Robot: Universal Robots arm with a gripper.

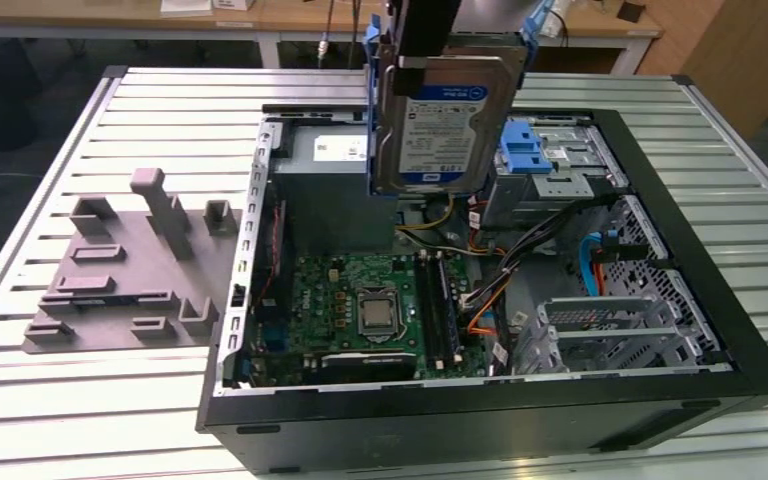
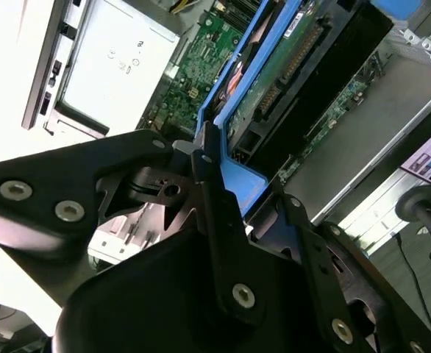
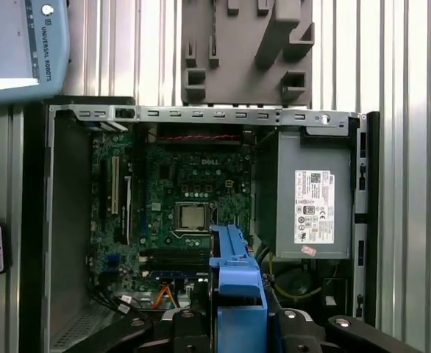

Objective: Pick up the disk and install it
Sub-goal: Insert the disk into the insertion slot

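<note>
The disk, a silver hard drive with a white-and-blue label and a blue rail frame, hangs upright above the open computer case. It sits over the back of the case, between the grey power-supply box and the blue latch with its metal cage. My gripper is shut on the disk's upper end. In the second wrist view the black fingers clamp the blue frame, and the disk's green circuit side shows. In the first wrist view the blue frame hangs over the motherboard.
A grey moulded fixture lies on the slatted metal table at the exterior view's left. Inside the case are the motherboard, loose cables and a perforated metal cage. A pendant screen lies beside the case.
</note>
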